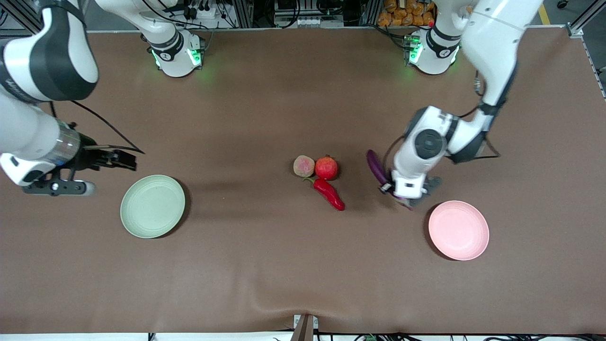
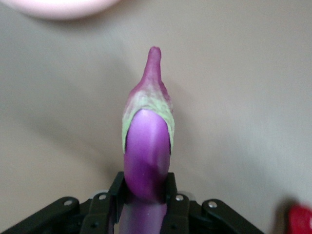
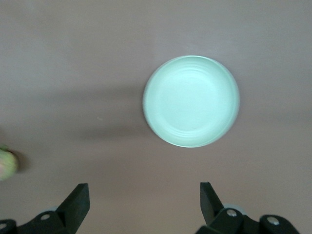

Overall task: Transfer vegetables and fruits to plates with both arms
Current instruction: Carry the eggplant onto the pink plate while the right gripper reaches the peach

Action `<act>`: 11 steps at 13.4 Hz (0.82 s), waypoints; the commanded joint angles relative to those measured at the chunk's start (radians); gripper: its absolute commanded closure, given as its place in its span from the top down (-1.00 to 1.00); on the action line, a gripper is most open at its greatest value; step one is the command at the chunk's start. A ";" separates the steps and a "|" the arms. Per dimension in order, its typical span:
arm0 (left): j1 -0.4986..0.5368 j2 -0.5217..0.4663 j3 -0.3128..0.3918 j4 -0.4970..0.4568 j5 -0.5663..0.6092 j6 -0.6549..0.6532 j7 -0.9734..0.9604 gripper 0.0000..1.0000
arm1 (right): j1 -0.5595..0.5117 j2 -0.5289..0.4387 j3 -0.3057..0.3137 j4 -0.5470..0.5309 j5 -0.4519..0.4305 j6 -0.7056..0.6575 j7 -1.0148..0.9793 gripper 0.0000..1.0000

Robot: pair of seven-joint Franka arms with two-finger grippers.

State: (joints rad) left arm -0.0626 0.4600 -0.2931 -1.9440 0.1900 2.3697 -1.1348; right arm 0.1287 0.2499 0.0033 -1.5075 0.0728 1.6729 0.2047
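Note:
My left gripper (image 1: 401, 195) is shut on the purple eggplant (image 1: 377, 167) and holds it just over the table beside the pale pink plate (image 1: 458, 230). In the left wrist view the eggplant (image 2: 146, 146) sits between the fingers (image 2: 171, 195), its green stem end toward the pink plate (image 2: 58, 6). My right gripper (image 1: 124, 159) is open and empty, up in the air near the pale green plate (image 1: 152, 205), which shows in the right wrist view (image 3: 191, 101). The red fruit (image 1: 326, 167), the yellow-green fruit (image 1: 303, 166) and the red chili (image 1: 330, 191) lie together at mid table.
Both arm bases (image 1: 177, 54) stand along the table's edge farthest from the front camera. The brown cloth lies smooth at the edge nearest the front camera (image 1: 303, 308). A bit of the chili shows in the left wrist view (image 2: 300, 220).

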 commanded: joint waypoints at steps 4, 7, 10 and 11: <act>0.278 0.025 -0.009 0.149 0.023 -0.121 0.574 -1.00 | 0.178 0.144 -0.003 0.032 0.109 0.174 0.434 1.00; 0.349 0.100 -0.009 0.218 0.022 -0.121 0.805 -1.00 | 0.306 0.227 -0.003 0.032 0.136 0.309 0.727 1.00; 0.378 0.189 -0.011 0.296 0.005 -0.121 0.865 -1.00 | 0.416 0.316 -0.003 0.032 0.136 0.412 1.026 1.00; 0.371 0.203 -0.011 0.319 0.005 -0.121 0.865 -1.00 | 0.440 0.334 -0.003 0.032 0.137 0.416 1.108 1.00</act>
State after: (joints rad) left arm 0.3080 0.6093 -0.2877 -1.7040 0.1932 2.2703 -0.2892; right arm 0.5358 0.5405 0.0108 -1.5049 0.1918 2.0827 1.1813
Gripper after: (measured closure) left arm 0.665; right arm 0.000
